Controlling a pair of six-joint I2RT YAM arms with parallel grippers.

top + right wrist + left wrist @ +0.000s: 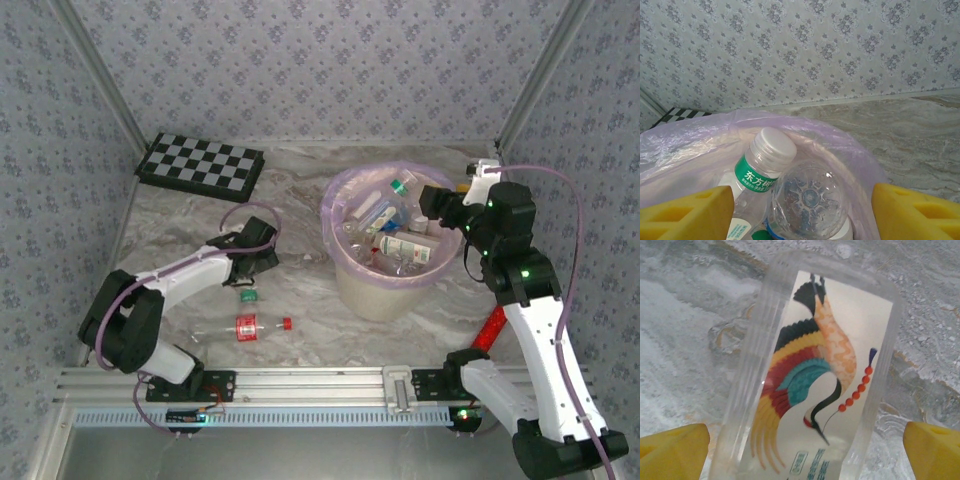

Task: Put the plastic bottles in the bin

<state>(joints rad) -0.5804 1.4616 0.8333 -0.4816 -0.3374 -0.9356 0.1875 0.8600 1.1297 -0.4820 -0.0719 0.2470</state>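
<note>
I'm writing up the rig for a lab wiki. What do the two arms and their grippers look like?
Both the left arm and right arm have white link shells and black joint housings. A thin purple cable runs along each. Small green lights glow on the right arm's joints. The left gripper and right gripper are black, with blocky yellow fingertips.

I am seeing soft, even light falling from above onto my table (310,345), leaving only faint shadows beside the bin (385,295) and under my arms. The overhead picture is coming through fairly sharp, if slightly grainy. My left wrist camera is sitting so close to a clear bottle (815,380) that its edges are blurring, and the marble behind is perhaps overexposing. On my right wrist, brightness is glowing through the pink liner (690,145).
</note>
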